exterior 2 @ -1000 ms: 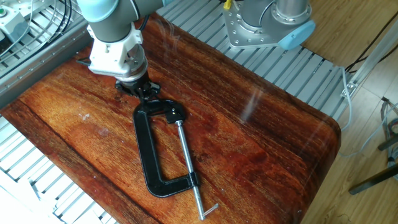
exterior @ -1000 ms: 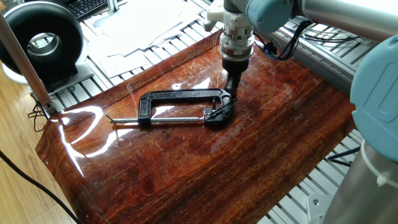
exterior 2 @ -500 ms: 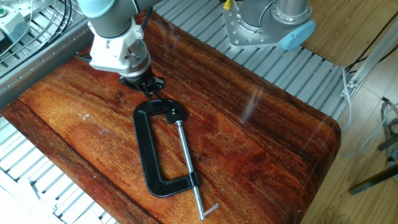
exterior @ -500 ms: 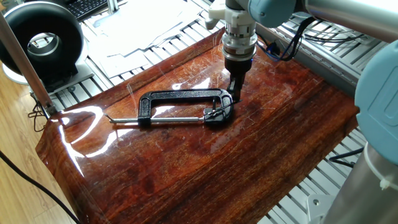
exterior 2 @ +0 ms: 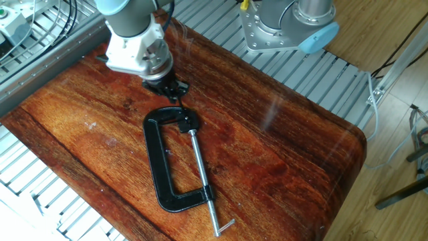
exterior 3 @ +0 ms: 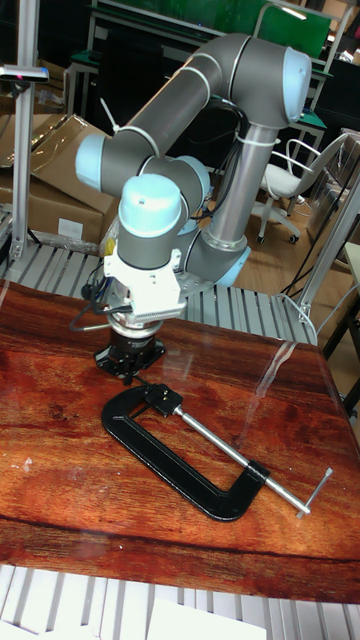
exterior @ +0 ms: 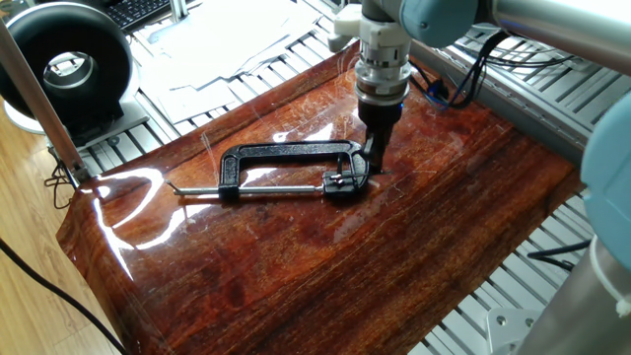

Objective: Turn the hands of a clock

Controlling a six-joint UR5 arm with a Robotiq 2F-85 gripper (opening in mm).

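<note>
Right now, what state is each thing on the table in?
pincer: low beside the clamp's rounded jaw end, shut.
C-clamp: lying flat on the table, jaw closed.
screw rod: threaded through, tip at the rounded end.
hands: at the rounded jaw end, not visibly gripped.

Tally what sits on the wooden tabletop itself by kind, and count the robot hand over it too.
C-clamp: 1, lying flat, with its steel screw rod running along its open side
Robot hand: 1, at the clamp's rounded end
Total: 2
</note>
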